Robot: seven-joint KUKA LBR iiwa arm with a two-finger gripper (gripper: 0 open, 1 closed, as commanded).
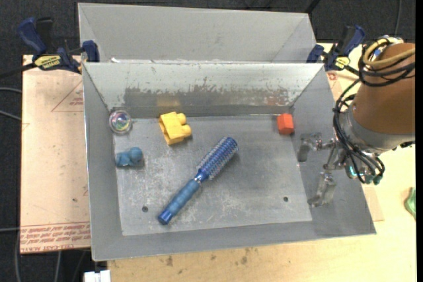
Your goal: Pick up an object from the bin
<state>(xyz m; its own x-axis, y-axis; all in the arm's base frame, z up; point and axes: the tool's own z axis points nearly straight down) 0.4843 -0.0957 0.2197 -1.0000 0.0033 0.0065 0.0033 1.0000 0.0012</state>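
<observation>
The small orange-red cube (285, 123) is the thing nearest the claw (314, 170). It sits on the floor of the grey metal bin (198, 69), at the foot of the back wall and towards the right side. The claw is low at the bin's right edge, just in front and to the right of the cube, near it but not touching. It stands open: its 2 metal fingers (305, 147) are spread well apart, 1 towards the back and 1 towards the front, over bare grey floor beside the right wall. Behind them the arm's brown-orange cover (386, 99) rises outside the bin, with black and yellow cables looped around it.

In the middle of the floor, a blue hairbrush (198, 179) lies diagonally, with its bristled head towards the back right and its handle towards the front left. A yellow toy block (174, 127) sits near the back wall, left of centre, apart from the brush head. Further left, a small shiny ball (120, 121) rests in the back-left corner. In front of the ball lies a small blue lump (129, 157) whose kind I cannot make out. All 5 things lie separately.
</observation>
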